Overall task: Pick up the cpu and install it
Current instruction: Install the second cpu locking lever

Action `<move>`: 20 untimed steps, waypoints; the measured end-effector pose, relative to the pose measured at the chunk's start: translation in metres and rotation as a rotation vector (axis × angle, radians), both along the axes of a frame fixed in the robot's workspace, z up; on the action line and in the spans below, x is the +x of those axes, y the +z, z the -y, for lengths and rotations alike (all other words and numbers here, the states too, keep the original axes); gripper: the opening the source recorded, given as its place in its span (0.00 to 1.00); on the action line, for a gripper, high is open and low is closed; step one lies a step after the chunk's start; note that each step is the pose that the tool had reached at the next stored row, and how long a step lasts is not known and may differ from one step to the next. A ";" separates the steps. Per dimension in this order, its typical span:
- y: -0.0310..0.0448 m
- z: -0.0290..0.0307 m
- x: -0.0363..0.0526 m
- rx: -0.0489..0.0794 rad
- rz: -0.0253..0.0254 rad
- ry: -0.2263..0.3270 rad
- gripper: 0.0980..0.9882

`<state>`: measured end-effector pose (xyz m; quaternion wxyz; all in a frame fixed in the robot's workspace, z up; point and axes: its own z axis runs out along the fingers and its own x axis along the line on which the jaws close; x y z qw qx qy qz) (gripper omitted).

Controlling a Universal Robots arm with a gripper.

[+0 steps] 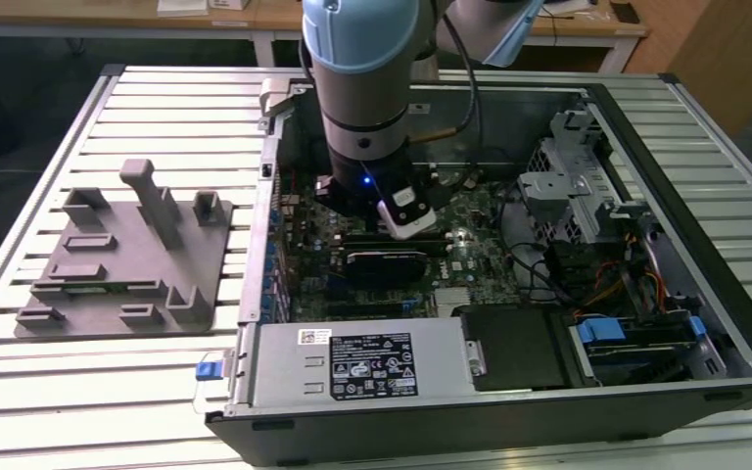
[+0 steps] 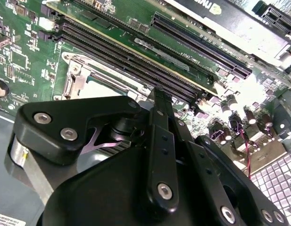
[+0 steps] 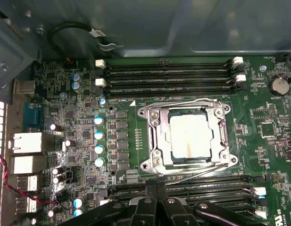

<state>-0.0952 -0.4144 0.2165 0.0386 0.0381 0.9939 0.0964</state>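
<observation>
Toward the exterior view's left edge of the slatted metal table (image 1: 36, 382) sits a grey fixture (image 1: 128, 259) with upright posts, a thin green memory module resting in it. Beside it, spanning the table's middle and reaching toward the exterior view's right edge, an open computer case (image 1: 507, 426) lies on its side. A power supply (image 1: 350, 364) sits along the case's near wall and a drive cage (image 1: 586, 186) stands at its right end as that view sees it. The arm (image 1: 363, 88) comes down from above into the case's middle, over the motherboard (image 3: 258, 155). In the first wrist view the cpu (image 3: 189, 136), a pale square chip with a darker rim, lies flat inside the metal socket frame (image 3: 154, 136) on that board. Rows of dark memory slots (image 3: 169, 77) run along two opposite sides of the frame, and a cluster of small capacitors (image 3: 99, 134) stands on a third side. The gripper (image 3: 157, 184) hangs above the board just beside the socket, over the row of slots nearer to it. Its two slim black fingers (image 3: 151, 188) are pressed together with nothing between them, and it is apart from the cpu. In the second wrist view the gripper (image 2: 158, 92) is seen from behind its black linkage, the tips meeting just short of the socket.
</observation>
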 end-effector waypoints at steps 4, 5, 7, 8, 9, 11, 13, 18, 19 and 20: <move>-0.0007 -0.0001 0.0001 0.012 -0.0001 0.000 0.01; -0.0007 -0.0001 0.0001 0.012 -0.0001 0.000 0.01; -0.0007 -0.0001 0.0001 0.012 -0.0002 0.000 0.01; -0.0007 -0.0001 0.0001 0.012 -0.0001 0.000 0.01; -0.0012 0.0000 0.0001 0.012 0.0000 0.000 0.01; -0.0032 0.0000 0.0000 0.013 -0.0002 0.000 0.01; -0.0057 0.0000 -0.0002 0.014 -0.0002 0.000 0.01; -0.0096 0.0000 -0.0003 0.022 -0.0004 0.000 0.01; -0.0098 0.0000 -0.0003 0.025 -0.0004 0.000 0.01; -0.0100 0.0000 -0.0003 0.028 -0.0003 0.000 0.01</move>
